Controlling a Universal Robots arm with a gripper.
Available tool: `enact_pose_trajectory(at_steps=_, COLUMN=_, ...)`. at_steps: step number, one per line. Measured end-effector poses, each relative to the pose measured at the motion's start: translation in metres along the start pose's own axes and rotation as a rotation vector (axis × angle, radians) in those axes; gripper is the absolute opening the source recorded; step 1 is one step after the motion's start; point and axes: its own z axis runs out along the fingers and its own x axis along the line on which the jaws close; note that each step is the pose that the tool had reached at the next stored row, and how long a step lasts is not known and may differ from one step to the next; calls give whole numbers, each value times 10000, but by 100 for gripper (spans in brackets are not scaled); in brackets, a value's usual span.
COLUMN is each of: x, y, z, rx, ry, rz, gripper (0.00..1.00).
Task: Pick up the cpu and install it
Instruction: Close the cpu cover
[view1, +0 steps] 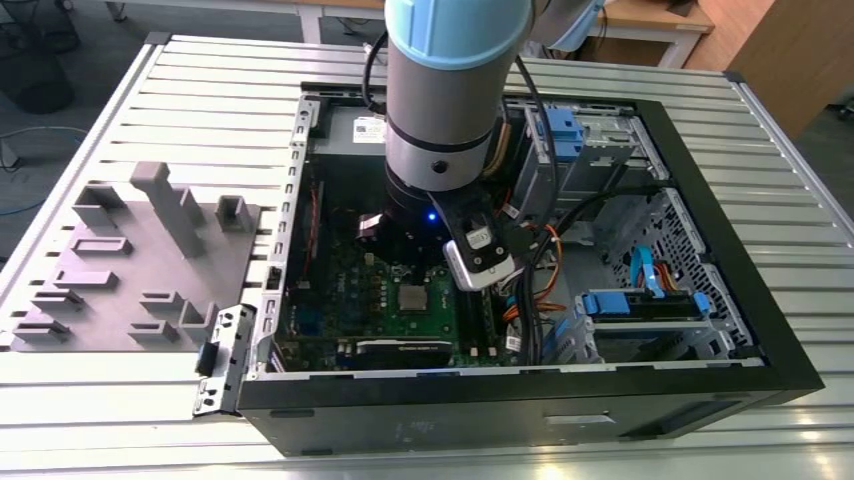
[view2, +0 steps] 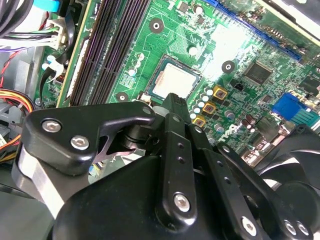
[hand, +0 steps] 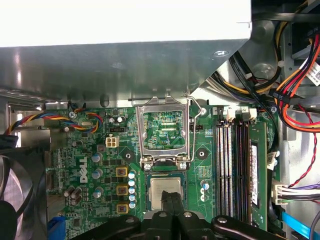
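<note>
The end effector (hand: 170, 196) is two slim black metal bars pressed together with nothing between them, clenched on itself. Directly under its tips lies the one cpu (hand: 165, 191), a flat square with a dull silvery top, seated in the dark socket (hand: 148, 197) of the glossy green motherboard (hand: 100, 150). I cannot tell whether the tips touch it. Just beyond the cpu from the end effector, a single bright steel load plate (hand: 164, 131) stands hinged open, a square frame with a window. To one side of the tips sit three small square gold-topped parts (hand: 121, 190). In the exterior view a grey moulded tray (view1: 120, 260) rests on the ribbed metal bench (view1: 200, 90), well apart from the end effector, outside the black case (view1: 534, 420).
</note>
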Motion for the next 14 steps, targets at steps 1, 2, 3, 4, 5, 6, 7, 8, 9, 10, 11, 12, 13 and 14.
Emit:
enact_pose_trajectory(at_steps=1, x=0, y=0, z=0, rx=0, ry=0, rz=0, gripper=11)
enact_pose_trajectory(at_steps=2, x=0, y=0, z=-1, rx=1, ry=0, rz=0, gripper=11)
enact_pose_trajectory(at_steps=3, x=0, y=0, z=-1, rx=0, ry=0, rz=0, gripper=11)
enact_pose_trajectory(at_steps=4, x=0, y=0, z=-1, rx=1, ry=0, rz=0, gripper=11)
enact_pose_trajectory(at_steps=5, x=0, y=1, z=-1, rx=1, ry=0, rz=0, gripper=11)
enact_pose_trajectory(at_steps=6, x=-5, y=2, z=-1, rx=1, ry=1, rz=6, gripper=11)
enact_pose_trajectory(at_steps=7, x=-12, y=3, z=1, rx=1, ry=1, rz=30, gripper=11)
enact_pose_trajectory(at_steps=8, x=-20, y=5, z=2, rx=2, ry=-1, rz=94, gripper=11)
enact_pose_trajectory(at_steps=9, x=-25, y=8, z=3, rx=1, ry=-1, rz=169, gripper=11)
enact_pose_trajectory(at_steps=10, x=-30, y=10, z=6, rx=0, ry=-3, rz=250, gripper=11)
enact_pose_trajectory(at_steps=11, x=-35, y=13, z=8, rx=-1, ry=-4, rz=339, gripper=11)
enact_pose_trajectory(at_steps=12, x=-40, y=16, z=10, rx=0, ry=-5, rz=422, gripper=11)
enact_pose_trajectory(at_steps=13, x=-46, y=20, z=11, rx=1, ry=-6, rz=494, gripper=11)
enact_pose_trajectory(at_steps=14, x=-55, y=24, z=13, rx=0, ry=-7, rz=555, gripper=11)
